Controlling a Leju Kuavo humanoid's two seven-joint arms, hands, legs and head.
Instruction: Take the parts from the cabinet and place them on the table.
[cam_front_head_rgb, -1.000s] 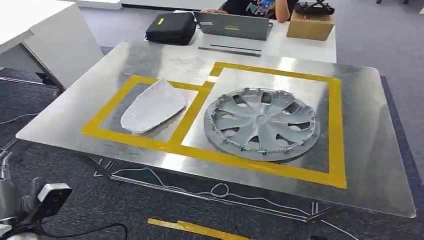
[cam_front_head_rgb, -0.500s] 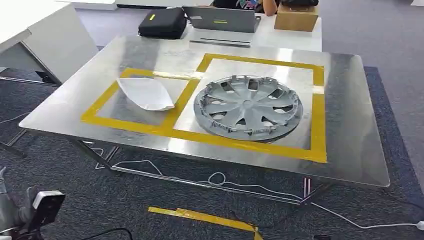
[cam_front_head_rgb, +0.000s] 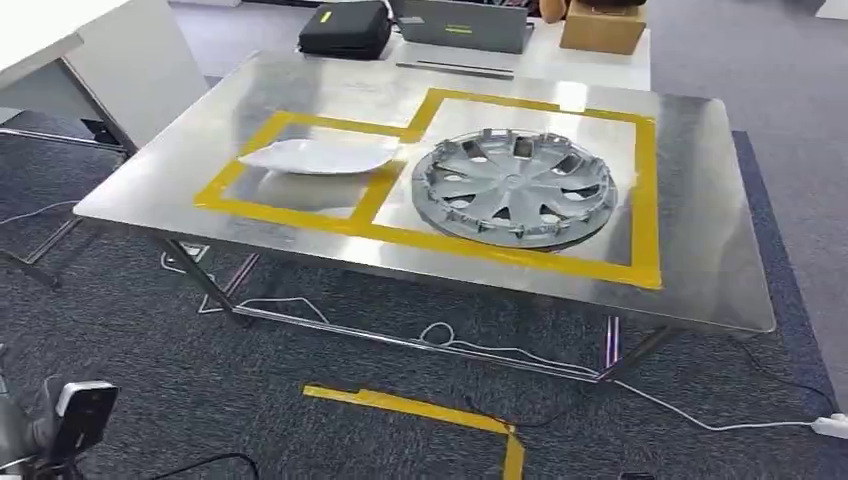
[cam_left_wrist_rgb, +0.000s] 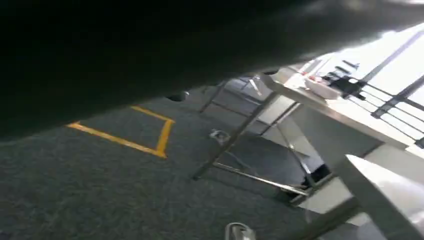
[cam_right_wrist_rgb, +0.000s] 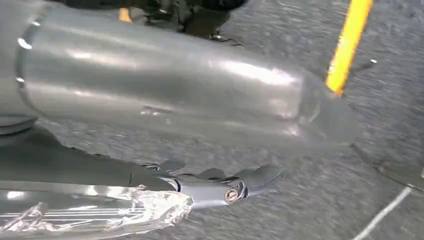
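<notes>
With the hubcap (cam_front_head_rgb: 515, 187) and panel (cam_front_head_rgb: 322, 155) lying in their taped boxes on the surface (cam_front_head_rgb: 700, 270), I can't tell either robot hand's state, so I'd turn slowly to the cabinet before reaching.

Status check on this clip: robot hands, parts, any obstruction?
Right robot hand low over carpet, grip unclear. Hubcap and grey panel on table, each in a yellow-taped square. Nothing on top of them.

Office-like lab, grey carpet (cam_front_head_rgb: 120, 330), desks, laptop (cam_front_head_rgb: 462, 24), taped floor
</notes>
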